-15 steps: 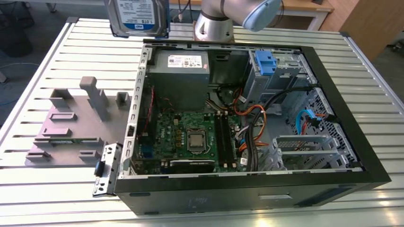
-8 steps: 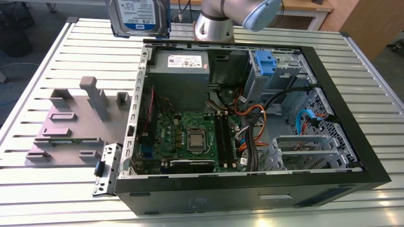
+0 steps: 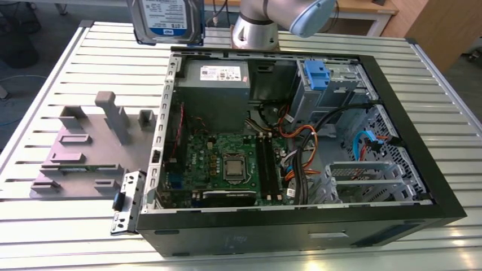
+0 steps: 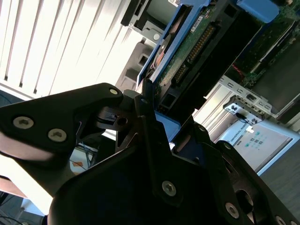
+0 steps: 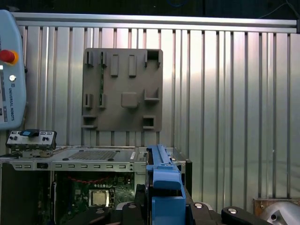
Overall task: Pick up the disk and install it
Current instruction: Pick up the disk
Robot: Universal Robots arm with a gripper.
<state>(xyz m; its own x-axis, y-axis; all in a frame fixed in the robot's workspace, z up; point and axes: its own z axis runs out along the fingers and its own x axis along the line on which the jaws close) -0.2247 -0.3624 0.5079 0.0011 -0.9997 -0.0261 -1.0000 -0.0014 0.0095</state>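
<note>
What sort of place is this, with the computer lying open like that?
Probably a robotics lab or test workshop: a robot arm holds the disk aloft near an open computer case, which lies on a slatted metal table beside a grey moulded fixture plate.

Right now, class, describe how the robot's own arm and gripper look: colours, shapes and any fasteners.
The arm is a silver-grey cylindrical tube with a rounded light-blue joint cap. The gripper is matt black, built of angular plates and linkage bars pinned with silver screws.
</note>
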